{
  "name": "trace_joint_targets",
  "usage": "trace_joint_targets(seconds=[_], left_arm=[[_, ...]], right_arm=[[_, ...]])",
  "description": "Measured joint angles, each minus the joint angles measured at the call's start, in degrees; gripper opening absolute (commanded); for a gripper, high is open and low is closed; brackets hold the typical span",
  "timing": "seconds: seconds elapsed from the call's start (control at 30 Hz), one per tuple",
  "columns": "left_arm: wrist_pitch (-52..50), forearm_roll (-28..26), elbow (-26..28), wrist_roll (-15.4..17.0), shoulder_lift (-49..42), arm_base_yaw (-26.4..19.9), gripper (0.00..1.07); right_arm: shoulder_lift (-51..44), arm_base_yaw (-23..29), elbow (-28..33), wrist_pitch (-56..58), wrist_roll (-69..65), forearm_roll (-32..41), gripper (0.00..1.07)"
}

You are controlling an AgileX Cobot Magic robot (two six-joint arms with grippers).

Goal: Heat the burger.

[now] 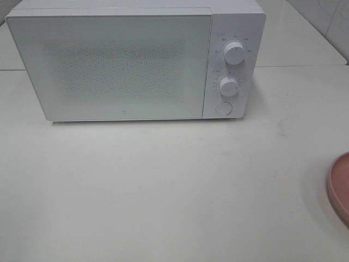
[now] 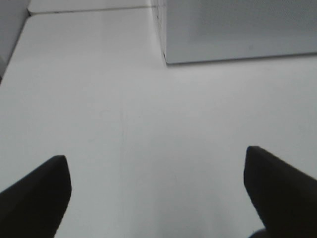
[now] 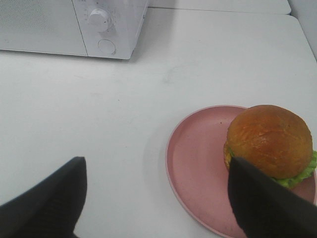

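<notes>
White desk [image 1: 163,191] fills scene, tiled wall [image 1: 327,22] behind. White microwave [image 1: 136,60] ahead of both finger pairs, door closed. Pink plate [image 3: 198,168] between right fingers [image 3: 49,198], nearer one. Burger [image 3: 270,141] on plate, beside that finger. Left fingers [image 2: 39,193] spread, empty over bare desk; right spread, empty.

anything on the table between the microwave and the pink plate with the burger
Nothing. In the right wrist view, only bare white table separates the microwave from the pink plate holding the burger. The exterior high view shows the same stretch bare.
</notes>
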State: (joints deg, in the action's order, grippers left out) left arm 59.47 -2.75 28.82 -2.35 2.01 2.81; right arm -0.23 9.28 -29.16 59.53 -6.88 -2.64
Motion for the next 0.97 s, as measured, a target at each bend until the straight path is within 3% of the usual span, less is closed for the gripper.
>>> trace_joint_targets(seconds=[0.17, 0.97], left_arm=[[0.2, -0.1, 0.0, 0.0, -2.2, -2.3, 0.86], [0.3, -0.3, 0.0, 0.0, -2.3, -2.3, 0.86]], right_arm=[[0.0, 0.0, 0.0, 0.0, 0.0, 0.0, 0.75], [0.0, 0.0, 0.0, 0.0, 0.0, 0.0, 0.75]])
